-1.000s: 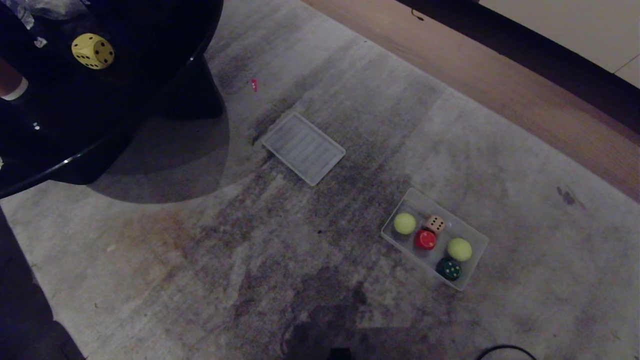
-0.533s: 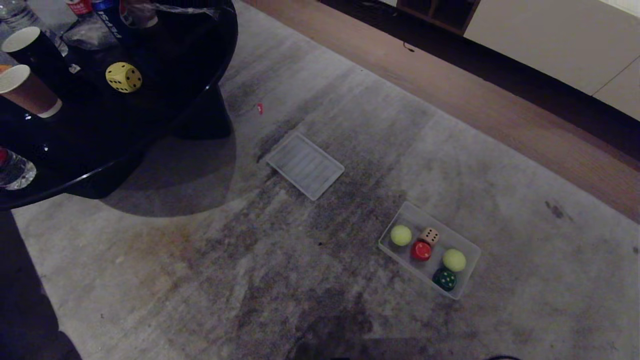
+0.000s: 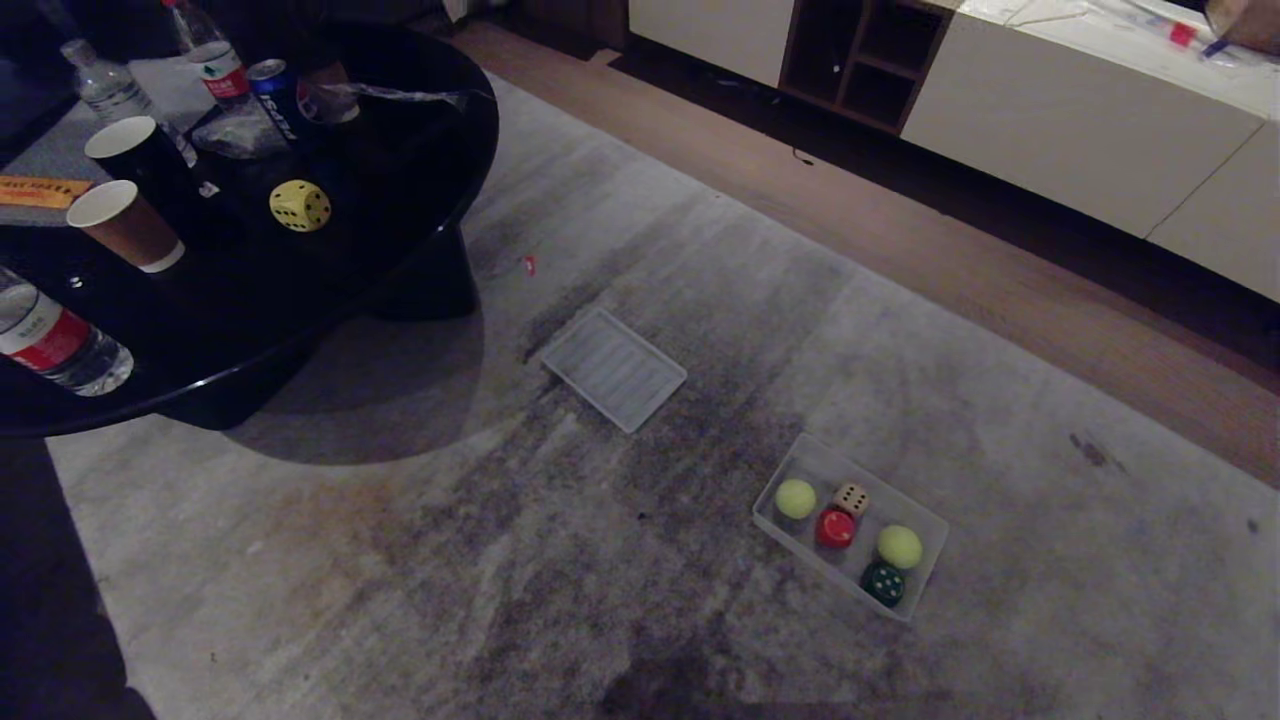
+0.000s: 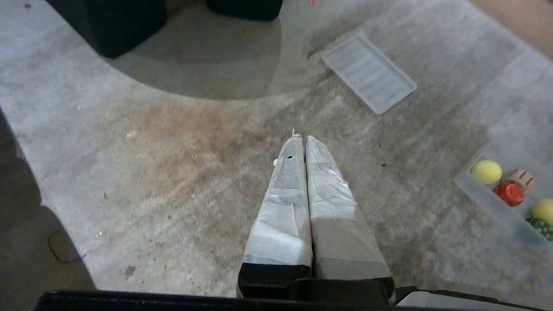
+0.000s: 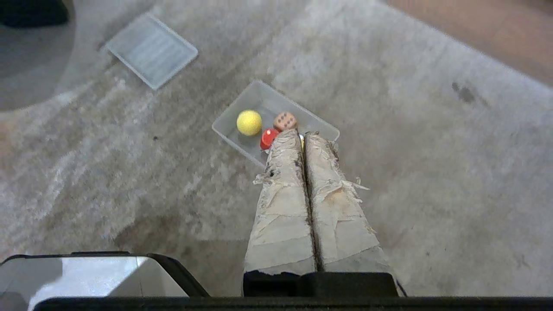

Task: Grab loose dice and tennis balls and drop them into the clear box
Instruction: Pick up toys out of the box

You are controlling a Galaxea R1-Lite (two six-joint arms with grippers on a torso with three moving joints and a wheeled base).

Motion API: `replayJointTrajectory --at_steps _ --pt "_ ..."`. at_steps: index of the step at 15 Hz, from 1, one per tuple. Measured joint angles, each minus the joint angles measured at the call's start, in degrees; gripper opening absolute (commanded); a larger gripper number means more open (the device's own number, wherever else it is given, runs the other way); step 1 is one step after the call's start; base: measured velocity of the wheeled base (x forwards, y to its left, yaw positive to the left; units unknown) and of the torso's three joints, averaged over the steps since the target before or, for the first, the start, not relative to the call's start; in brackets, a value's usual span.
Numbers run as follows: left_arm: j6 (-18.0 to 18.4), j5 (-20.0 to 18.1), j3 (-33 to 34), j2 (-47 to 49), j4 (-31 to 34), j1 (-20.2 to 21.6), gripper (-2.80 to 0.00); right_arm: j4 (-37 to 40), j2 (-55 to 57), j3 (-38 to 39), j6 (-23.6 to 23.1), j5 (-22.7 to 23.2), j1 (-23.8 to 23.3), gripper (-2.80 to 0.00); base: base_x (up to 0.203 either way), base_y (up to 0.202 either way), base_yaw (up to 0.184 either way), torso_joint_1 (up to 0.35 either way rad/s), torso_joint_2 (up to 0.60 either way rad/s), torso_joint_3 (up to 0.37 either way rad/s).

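Observation:
The clear box point(image 3: 925, 525) lies on the grey rug and holds two tennis balls point(image 3: 796, 498) point(image 3: 900, 546), a tan die point(image 3: 851, 498), a red die point(image 3: 835, 528) and a dark green die point(image 3: 883, 583). A yellow die point(image 3: 300, 205) sits loose on the round black table point(image 3: 420, 170) at upper left. Neither arm shows in the head view. My left gripper point(image 4: 302, 137) hangs shut and empty above bare rug. My right gripper point(image 5: 302, 134) is shut and empty, high over the clear box point(image 5: 242, 110), and covers part of what lies in it.
The box's flat ribbed lid point(image 3: 614, 368) lies on the rug between table and box. Paper cups point(image 3: 125, 225), water bottles point(image 3: 55, 345) and a can point(image 3: 275, 95) crowd the table. Wooden floor and a white cabinet point(image 3: 1050, 130) run along the far right.
The whole head view has shifted: the camera tilted up, so the table, lid and box slid down the picture and the cabinet came into sight. Nothing on the rug moved.

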Motion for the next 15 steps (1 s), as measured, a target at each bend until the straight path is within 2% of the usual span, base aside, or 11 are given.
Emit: replayJointTrajectory --at_steps 15 --pt "0.0 0.0 0.0 0.0 0.0 0.0 -2.8 0.0 0.0 0.0 -0.1 0.0 0.0 -2.8 0.0 0.0 0.0 0.004 0.0 0.203"
